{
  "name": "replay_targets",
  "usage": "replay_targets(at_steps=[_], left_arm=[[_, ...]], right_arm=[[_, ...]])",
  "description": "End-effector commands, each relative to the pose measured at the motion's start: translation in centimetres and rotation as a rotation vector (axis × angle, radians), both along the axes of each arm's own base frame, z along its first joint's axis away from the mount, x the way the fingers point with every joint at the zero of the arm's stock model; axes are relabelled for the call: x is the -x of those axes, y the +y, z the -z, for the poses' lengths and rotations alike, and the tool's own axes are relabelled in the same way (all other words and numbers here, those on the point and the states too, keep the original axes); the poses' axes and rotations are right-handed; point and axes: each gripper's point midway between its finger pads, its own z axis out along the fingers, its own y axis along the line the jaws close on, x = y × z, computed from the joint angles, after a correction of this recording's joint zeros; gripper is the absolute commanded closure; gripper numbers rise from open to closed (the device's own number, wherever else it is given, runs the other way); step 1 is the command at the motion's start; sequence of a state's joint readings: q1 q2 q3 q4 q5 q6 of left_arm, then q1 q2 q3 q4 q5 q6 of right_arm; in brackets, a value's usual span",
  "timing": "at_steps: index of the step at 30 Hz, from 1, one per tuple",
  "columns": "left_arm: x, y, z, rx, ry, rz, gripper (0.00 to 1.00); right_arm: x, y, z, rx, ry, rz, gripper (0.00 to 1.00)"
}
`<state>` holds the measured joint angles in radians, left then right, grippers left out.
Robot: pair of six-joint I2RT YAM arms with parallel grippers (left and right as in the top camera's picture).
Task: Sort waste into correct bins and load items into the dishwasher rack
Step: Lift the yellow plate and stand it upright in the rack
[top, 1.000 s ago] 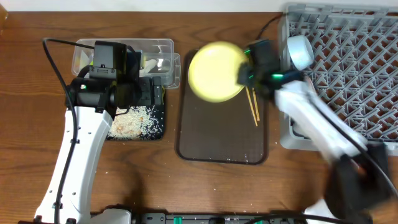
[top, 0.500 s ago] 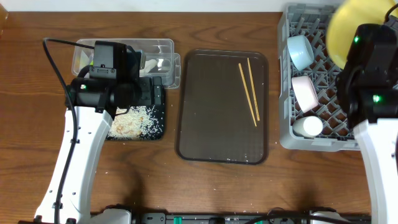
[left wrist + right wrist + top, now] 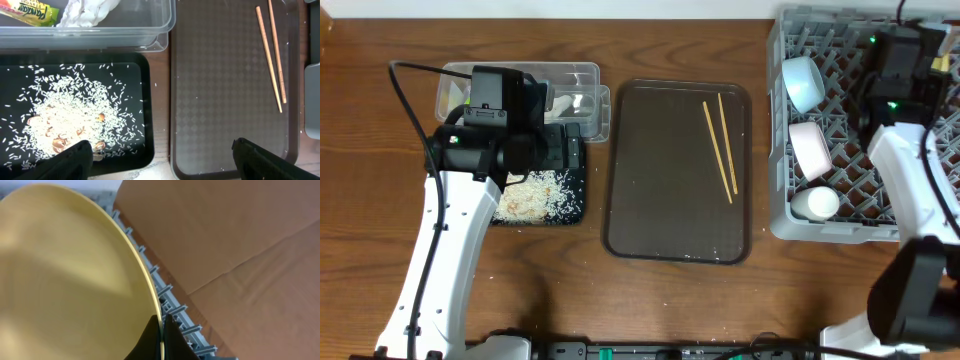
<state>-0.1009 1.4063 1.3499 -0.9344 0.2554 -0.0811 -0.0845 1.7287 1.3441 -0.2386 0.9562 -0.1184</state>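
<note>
One yellow plate (image 3: pixel 65 280), clamped edgewise by its rim in the right tool (image 3: pixel 161 325) over the dishwasher rack (image 3: pixel 840 25), tabletop's far right corner, likely for slotting between pegs; left tool (image 3: pixel 162 150), jaws apart, above black tray (image 3: pixel 145 100).

Partly off-frame: yellow plate (image 3: pixel 70 280)

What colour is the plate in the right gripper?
Yellow; the plate shows best in right wrist view.
</note>
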Motion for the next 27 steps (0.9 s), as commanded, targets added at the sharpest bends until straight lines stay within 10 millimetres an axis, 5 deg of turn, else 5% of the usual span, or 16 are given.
replay_targets(at_steps=[1, 7, 9, 12, 17, 23, 27], left_arm=[[-0.3, 0.1, -0.2, -0.006, -0.007, -0.001, 0.09], [-0.3, 0.1, -0.2, -0.006, -0.008, -0.001, 0.09], [-0.3, 0.1, -0.2, -0.006, -0.007, -0.001, 0.09], [-0.3, 0.1, -0.2, -0.006, -0.007, -0.001, 0.09], [-0.3, 0.1, -0.2, -0.006, -0.007, -0.001, 0.09], [-0.3, 0.1, -0.2, -0.006, -0.007, -0.001, 0.09], [-0.3, 0.1, -0.2, -0.006, -0.007, -0.001, 0.09]], right_arm=[[-0.6, 0.5, 1.0, 0.013, 0.044, -0.025, 0.99], [-2.4, 2.5, 3.9, -0.04, 0.092, -0.118, 0.94], [-3.0, 3.8, 4.6, -0.07, 0.105, -0.172, 0.76], [-3.5, 4.8, 4.9, -0.091, 0.105, -0.212, 0.64], [-3.7, 5.6, 4.8, -0.118, 0.101, -0.251, 0.3], [-2.1, 7.4, 0.7, -0.191, 0.032, -0.342, 0.02], [-1.1, 10.8, -3.2, -0.33, -0.078, -0.522, 0.01]])
